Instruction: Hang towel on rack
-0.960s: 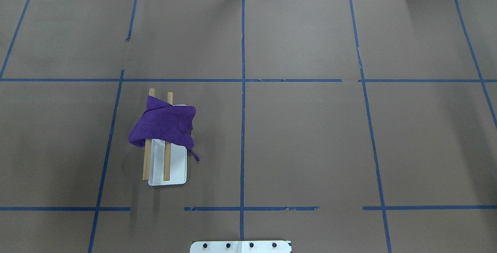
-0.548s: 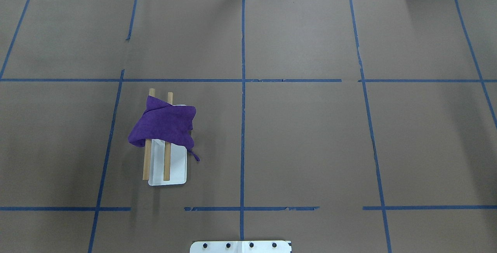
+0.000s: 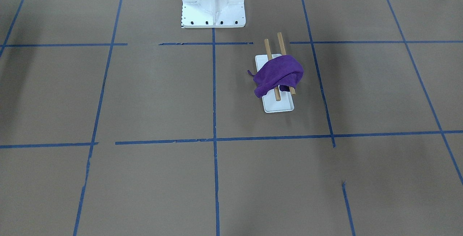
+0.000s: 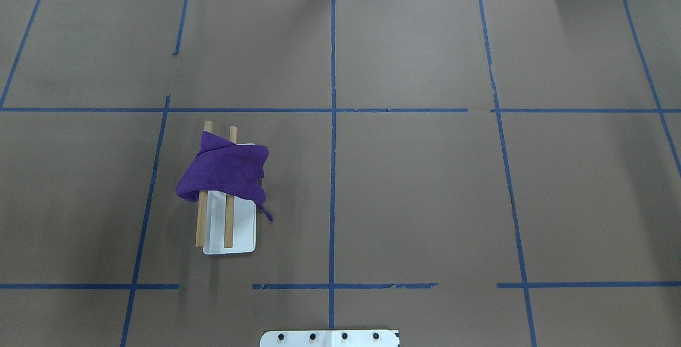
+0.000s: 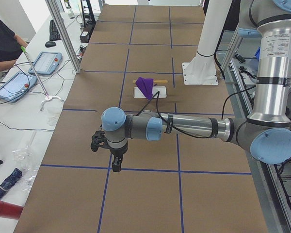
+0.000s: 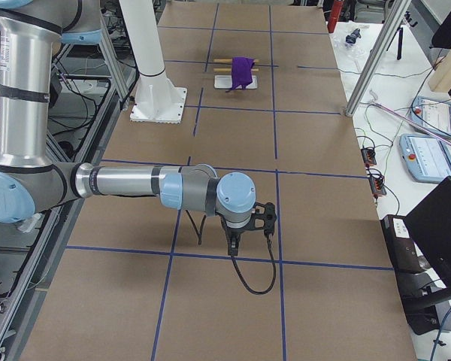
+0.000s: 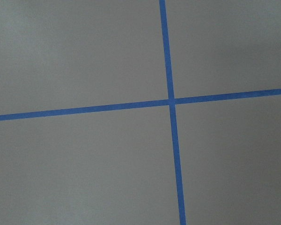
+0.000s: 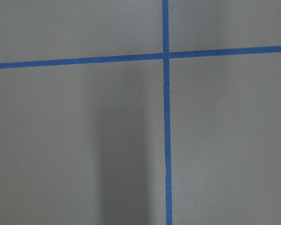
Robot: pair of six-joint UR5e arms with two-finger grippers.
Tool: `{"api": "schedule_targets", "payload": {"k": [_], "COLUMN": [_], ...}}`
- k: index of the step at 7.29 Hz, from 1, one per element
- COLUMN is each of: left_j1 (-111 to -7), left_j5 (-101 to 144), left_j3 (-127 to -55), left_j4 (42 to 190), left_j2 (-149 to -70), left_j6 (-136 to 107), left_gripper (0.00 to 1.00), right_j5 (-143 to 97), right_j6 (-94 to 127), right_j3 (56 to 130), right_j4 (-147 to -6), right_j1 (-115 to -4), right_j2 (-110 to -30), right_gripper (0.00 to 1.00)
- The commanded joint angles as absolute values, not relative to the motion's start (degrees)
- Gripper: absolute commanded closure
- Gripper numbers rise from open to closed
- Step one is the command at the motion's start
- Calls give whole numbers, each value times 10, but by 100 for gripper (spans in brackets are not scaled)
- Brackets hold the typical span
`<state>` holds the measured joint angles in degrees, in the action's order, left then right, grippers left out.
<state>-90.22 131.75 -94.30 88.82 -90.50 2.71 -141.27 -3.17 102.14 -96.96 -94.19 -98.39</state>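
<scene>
The purple towel (image 4: 226,168) lies draped over the far half of the rack's two wooden dowels (image 4: 200,219), above the rack's white base (image 4: 242,230). It also shows in the front view (image 3: 278,73) and both side views (image 5: 145,85) (image 6: 243,70). No gripper touches it. My left gripper (image 5: 115,162) hangs over the table's left end, far from the rack. My right gripper (image 6: 235,242) hangs over the table's right end. Both show only in the side views, so I cannot tell whether they are open or shut. The wrist views show only brown paper and blue tape.
The large white pedestal (image 3: 213,0) stands at the robot's side of the table, near the rack. Blue tape lines grid the brown paper. Metal posts (image 5: 63,34) and tablets (image 5: 43,62) stand beyond the far edge, where a person (image 5: 2,43) sits.
</scene>
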Motion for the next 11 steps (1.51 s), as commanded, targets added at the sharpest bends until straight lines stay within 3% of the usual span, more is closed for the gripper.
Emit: {"api": "schedule_targets", "payload": {"k": [1,4,11], "left_j1": [-903,-903,-903], "left_j5": [1317,1317,1317], "left_j3": [-945,-945,-944], "left_j4": [888,889,893], "left_j2": [-905,-907,-908], "left_j6": [26,25,24], "left_gripper": [0,0,0], "right_j5": [-1385,-1383,-1383], "right_j6": [-30,-25,-24], "right_j3": [1024,992,987], "right_j4": [-969,-893,-885], "right_j1": [-942,-942,-942], "right_j2": [-982,-987,-979], "right_gripper": [0,0,0]}}
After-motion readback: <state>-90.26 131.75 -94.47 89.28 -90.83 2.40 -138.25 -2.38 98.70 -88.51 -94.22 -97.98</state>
